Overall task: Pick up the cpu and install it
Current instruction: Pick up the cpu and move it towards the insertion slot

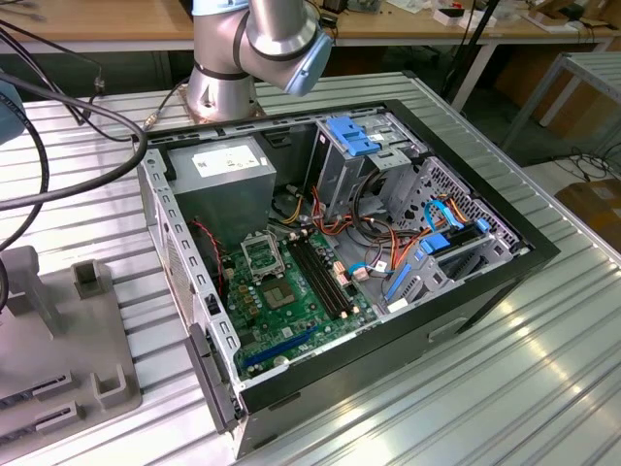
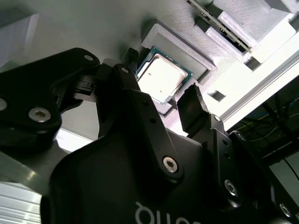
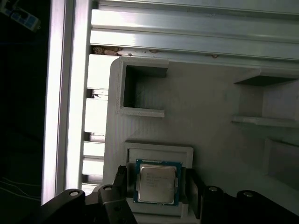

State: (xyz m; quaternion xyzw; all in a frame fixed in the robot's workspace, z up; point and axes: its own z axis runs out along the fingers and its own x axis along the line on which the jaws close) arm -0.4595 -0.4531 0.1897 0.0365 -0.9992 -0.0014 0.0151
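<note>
Cpu [image 3: 156,183] lies flat in a pocket of the grey holder [image 3: 210,107], with the claw [image 3: 156,172] spread open, one finger each side. On the table [image 1: 485,408] towards the exterior view's right, the open computer case [image 1: 485,291] holds a green board [image 1: 291,311].

Exterior view – high, angled down onto the open case [image 1: 408,332], mid-range. Both wrist views – close-up past my gripper [image 2: 161,77] [image 3: 156,173], sharing the cpu [image 2: 163,73] [image 3: 156,184] in its tray [image 3: 210,116].
</note>
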